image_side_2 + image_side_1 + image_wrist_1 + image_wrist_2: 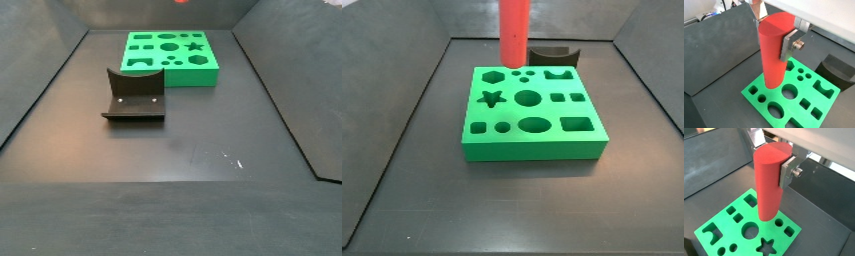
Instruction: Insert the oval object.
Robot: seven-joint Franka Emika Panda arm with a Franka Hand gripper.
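Note:
The oval object is a tall red-orange peg, held upright near its top between the silver fingers of my gripper. It also shows in a wrist view with the gripper shut on it. In a side view the peg hangs above the far left part of the green block, its lower end clear of the block near the hexagon hole. The oval hole lies on the block's near side. The gripper itself is out of both side views.
The dark fixture stands on the floor beside the green block, and it also shows in a side view and in a wrist view. Dark walls enclose the floor.

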